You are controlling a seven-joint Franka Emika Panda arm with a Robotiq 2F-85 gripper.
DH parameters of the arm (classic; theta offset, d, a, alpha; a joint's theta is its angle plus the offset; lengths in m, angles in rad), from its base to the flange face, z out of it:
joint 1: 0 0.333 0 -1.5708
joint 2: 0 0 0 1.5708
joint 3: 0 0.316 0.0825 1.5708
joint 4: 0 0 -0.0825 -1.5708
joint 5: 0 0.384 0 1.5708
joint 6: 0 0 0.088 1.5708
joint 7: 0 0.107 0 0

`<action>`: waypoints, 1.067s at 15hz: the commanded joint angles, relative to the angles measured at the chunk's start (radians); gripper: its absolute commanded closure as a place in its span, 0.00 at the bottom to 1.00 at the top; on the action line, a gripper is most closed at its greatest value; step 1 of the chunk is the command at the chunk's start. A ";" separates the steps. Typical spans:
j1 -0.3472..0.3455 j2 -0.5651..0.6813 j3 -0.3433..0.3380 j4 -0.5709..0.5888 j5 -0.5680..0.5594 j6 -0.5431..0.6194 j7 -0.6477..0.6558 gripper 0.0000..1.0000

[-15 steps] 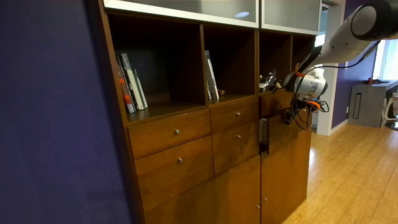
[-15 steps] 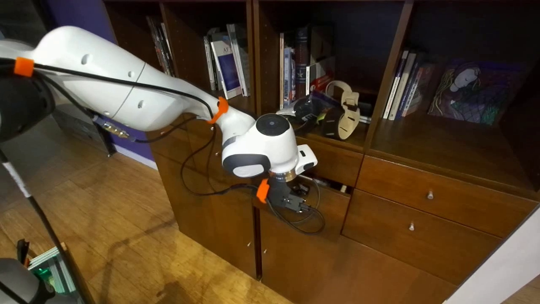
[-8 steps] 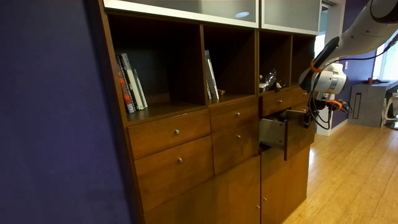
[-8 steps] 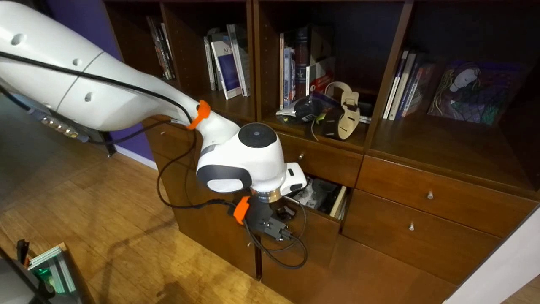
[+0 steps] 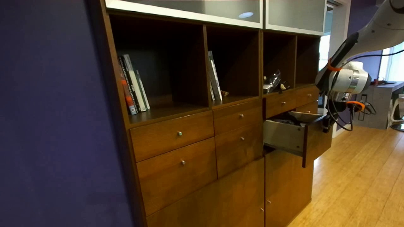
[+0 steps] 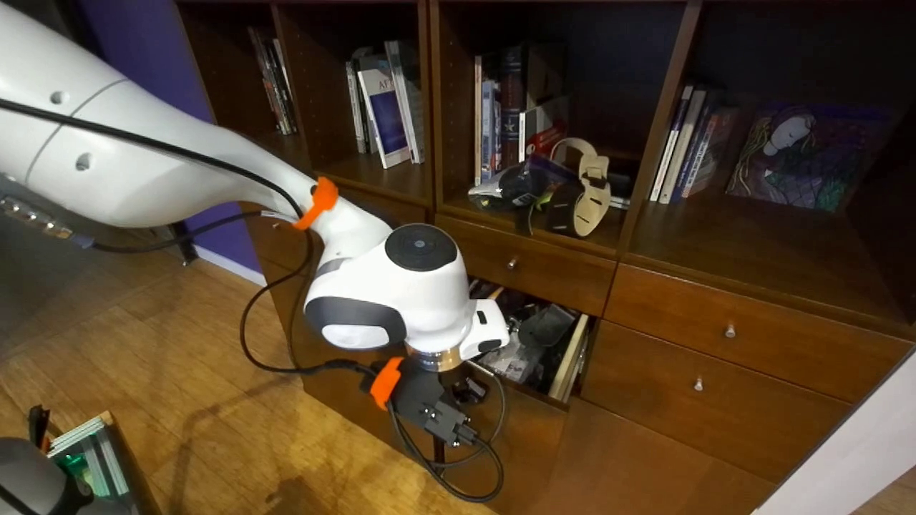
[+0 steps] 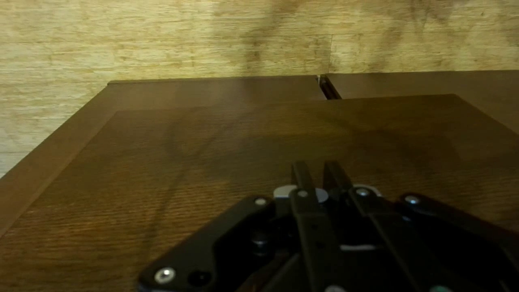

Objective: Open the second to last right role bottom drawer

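The drawer (image 5: 315, 142) (lower row, right half of the cabinet (image 5: 235, 192) in an exterior view) sits way further out than a second ago, so I'd call it basically open. My hand (image 7: 315, 166) is pinched narrow, presumably holding the drawer by its knob, which I can't make out.

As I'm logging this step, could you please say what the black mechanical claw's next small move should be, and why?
I'd probably open the nearly shut claw and release the rectangular, reddish-brown wooden drawer: it already stands well out in both exterior views, its dark, jumbled contents showing.
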 commanded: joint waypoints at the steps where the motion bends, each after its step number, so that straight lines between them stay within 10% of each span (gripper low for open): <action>1: -0.021 -0.027 -0.063 -0.035 -0.099 -0.013 -0.003 0.96; 5: -0.015 -0.026 -0.076 -0.035 -0.149 -0.016 0.014 0.96; 6: -0.014 -0.025 -0.069 -0.031 -0.141 -0.016 0.010 0.61; 16: -0.009 -0.145 -0.087 -0.020 -0.132 -0.116 -0.029 0.01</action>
